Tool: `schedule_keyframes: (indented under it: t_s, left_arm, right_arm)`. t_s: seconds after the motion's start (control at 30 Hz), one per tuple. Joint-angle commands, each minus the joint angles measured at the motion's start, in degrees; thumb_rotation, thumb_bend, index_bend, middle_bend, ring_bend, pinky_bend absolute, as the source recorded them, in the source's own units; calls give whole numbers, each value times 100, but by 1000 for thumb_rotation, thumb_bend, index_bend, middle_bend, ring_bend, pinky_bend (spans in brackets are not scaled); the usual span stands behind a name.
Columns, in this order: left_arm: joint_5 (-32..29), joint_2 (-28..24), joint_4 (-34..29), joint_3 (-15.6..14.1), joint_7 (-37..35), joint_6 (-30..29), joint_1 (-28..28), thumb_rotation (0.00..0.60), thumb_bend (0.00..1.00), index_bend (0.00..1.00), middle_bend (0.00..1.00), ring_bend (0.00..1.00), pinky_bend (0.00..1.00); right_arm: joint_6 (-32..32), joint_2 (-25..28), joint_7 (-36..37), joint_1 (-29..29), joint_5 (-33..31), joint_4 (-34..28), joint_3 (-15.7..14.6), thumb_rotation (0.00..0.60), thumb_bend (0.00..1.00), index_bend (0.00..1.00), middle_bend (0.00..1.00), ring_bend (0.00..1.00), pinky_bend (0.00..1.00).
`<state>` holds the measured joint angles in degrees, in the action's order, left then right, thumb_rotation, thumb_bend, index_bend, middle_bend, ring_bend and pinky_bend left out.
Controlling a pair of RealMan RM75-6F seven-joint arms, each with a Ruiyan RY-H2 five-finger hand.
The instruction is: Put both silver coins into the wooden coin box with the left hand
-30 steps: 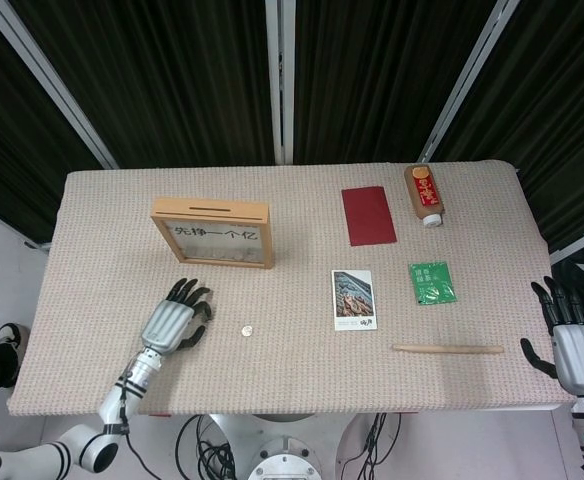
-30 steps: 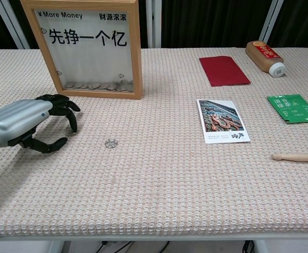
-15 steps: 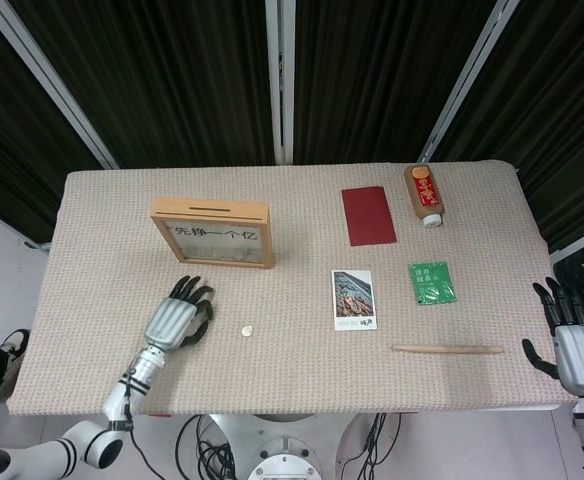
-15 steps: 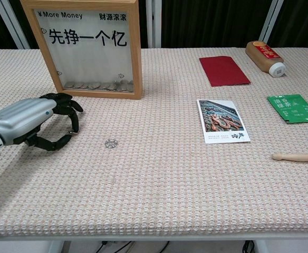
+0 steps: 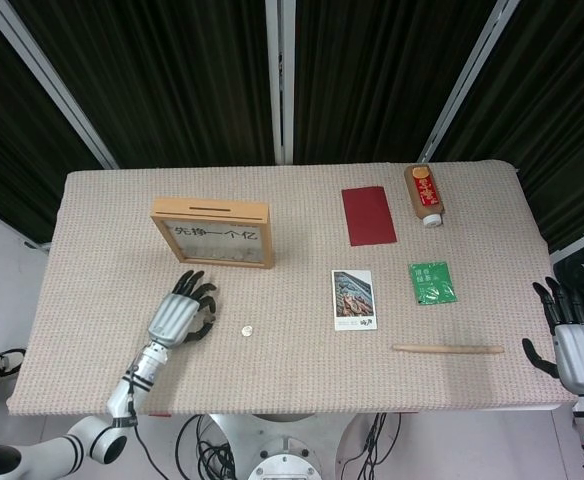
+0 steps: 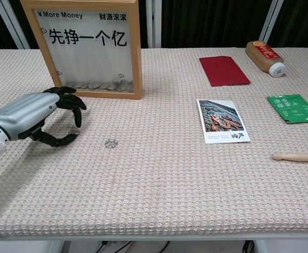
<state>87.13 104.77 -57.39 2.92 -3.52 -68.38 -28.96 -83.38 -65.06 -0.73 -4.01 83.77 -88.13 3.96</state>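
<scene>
Closer now, left hand (image 6: 35, 118), holding a coin, nears another silver coin (image 6: 111, 142) by "More Money" wooden coin box (image 6: 88, 47).

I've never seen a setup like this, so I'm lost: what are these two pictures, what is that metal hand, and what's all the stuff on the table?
Both pictures come from the robot's own cameras: one looks down from its head, one looks forward from its chest. The robot has two arms ending in mechanical hands. Its left hand hovers over the table, holding a silver coin between thumb and finger, beside another silver coin. Its right hand waits at the table's right edge, empty. Behind the left hand stands a wooden coin box with coins already inside. Also lying there: a picture card, a red envelope, a green packet, a bottle and a wooden stick.
</scene>
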Motion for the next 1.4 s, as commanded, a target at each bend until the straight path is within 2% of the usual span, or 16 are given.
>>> schedule_keyframes:
  t_s: [0.03, 0.3, 0.47, 0.83, 1.0, 1.2, 1.4]
  left_arm:
    - [7, 7, 19, 5, -22, -31, 1, 600, 261, 487, 226, 10, 0]
    - [12, 22, 55, 4, -68, -87, 5, 600, 282, 520, 236, 10, 0]
    - [18, 19, 70, 0, -91, -99, -1, 600, 348, 561, 246, 10, 0]
    - [-21, 18, 67, 0, -167, -62, -6, 600, 399, 567, 247, 10, 0]
    - [-67, -47, -55, 28, -191, -85, 22, 600, 455, 579, 253, 10, 0]
    - [-74, -306, -430, 7, -120, -230, 135, 600, 474, 586, 259, 14, 0]
    - [-43, -1116, -1380, 10, 291, -698, 414, 600, 476, 589, 261, 16, 0]
  right_arm:
    - [7, 2, 0, -2, -4, 1, 0, 600, 272, 0, 0, 0, 0]
    - [28, 7, -20, -17, 11, -12, -7, 600, 270, 0, 0, 0, 0]
    - [24, 9, -31, -15, 4, -21, -4, 600, 272, 0, 0, 0, 0]
    - [36, 3, -16, -9, -21, -1, -5, 600, 272, 0, 0, 0, 0]
    - [48, 0, 10, -9, -32, 16, -6, 600, 271, 0, 0, 0, 0]
    - [16, 10, 26, -7, -10, 6, 4, 600, 272, 0, 0, 0, 0]
    - [-26, 56, -3, -20, 26, -66, 29, 600, 270, 0, 0, 0, 0]
